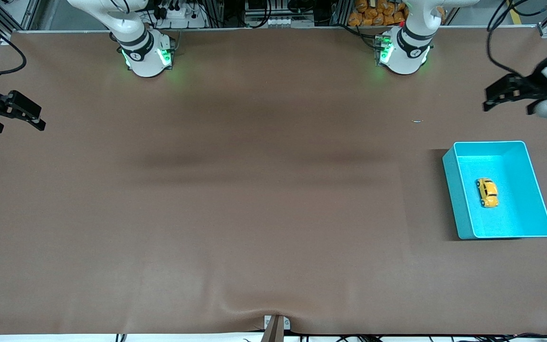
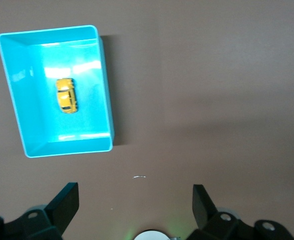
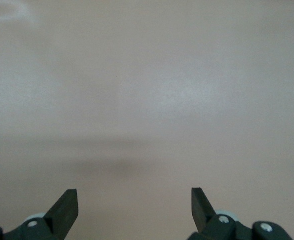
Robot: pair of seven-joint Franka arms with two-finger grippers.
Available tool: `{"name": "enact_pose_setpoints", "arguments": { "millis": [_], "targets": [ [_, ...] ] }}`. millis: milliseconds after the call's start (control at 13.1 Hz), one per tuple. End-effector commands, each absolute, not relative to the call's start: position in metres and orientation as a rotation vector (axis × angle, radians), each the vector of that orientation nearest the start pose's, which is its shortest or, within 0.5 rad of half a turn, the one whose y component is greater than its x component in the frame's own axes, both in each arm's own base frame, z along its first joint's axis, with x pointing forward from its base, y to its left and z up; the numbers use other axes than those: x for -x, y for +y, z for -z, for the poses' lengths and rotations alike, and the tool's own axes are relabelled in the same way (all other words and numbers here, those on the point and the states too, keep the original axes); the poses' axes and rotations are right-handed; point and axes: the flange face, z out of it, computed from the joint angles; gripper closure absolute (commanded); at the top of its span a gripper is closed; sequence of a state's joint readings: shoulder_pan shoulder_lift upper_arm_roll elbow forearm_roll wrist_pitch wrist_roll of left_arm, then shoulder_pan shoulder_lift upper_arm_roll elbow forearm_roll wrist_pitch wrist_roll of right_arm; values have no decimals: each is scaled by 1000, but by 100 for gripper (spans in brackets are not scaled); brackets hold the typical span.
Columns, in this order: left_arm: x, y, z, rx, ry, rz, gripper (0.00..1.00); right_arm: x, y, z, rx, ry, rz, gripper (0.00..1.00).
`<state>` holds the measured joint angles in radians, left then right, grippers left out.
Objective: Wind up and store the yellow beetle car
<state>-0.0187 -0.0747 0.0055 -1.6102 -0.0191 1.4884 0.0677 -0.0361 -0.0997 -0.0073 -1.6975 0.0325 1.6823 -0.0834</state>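
Progress: the car [image 1: 486,192] lies inside the bin [image 1: 450,180], toward the left arm's end of the table, resting on its wheels on the bin floor, apart from all four walls. Judged from this layout alone, storage appears complete. Whether the car has been wound cannot be told from these views. No gripper touches anything, so the work looks either finished or not yet begun, and the pictures do not settle which.

Nearest the front camera, the table [image 1: 235,228] is covered by a brown matte sheet, smooth, with a shallow pucker at its near edge.

Next comes the bin: a teal rectangular tub with thin straight walls and a glossy floor that throws back light in the left wrist view. It reads as hard plastic.

The car is small, yellow-orange, with a rounded beetle-shaped shell, dark windows and a shiny finish. It lies lengthwise along the bin's longer axis.

Farther off, the left gripper [image 1: 508,97] hangs over bare table, farther from the camera than the bin, with its black fingers spread wide and nothing between them. The right gripper [image 1: 17,116] waits over bare table at the right arm's end, with its fingers likewise spread and empty.

Farthest, both white bases show green lights.
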Motion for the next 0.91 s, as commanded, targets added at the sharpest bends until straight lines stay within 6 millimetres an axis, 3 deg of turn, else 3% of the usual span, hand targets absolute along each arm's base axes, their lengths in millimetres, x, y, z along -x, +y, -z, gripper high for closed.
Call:
{"name": "enact_pose_setpoints", "arguments": {
  "millis": [0,229,381,610,838],
  "targets": [
    [-509,-13,-642,3163,167,-74,0,-530,-22,-630,3124,-39,138,0],
    [-510,-28,-641,3159,203,-75,0,-530,-22,-630,3124,-36,138,0],
    [-505,-36,-641,3200,134,-131,0,-530,-23,-630,3124,-34,138,0],
    [-510,-30,-642,3193,119,-106,0,-530,-24,-630,3124,-31,138,0],
    [-512,-50,-638,3172,152,-107,0,-531,-25,-629,3124,-29,134,0]
  ]
}}
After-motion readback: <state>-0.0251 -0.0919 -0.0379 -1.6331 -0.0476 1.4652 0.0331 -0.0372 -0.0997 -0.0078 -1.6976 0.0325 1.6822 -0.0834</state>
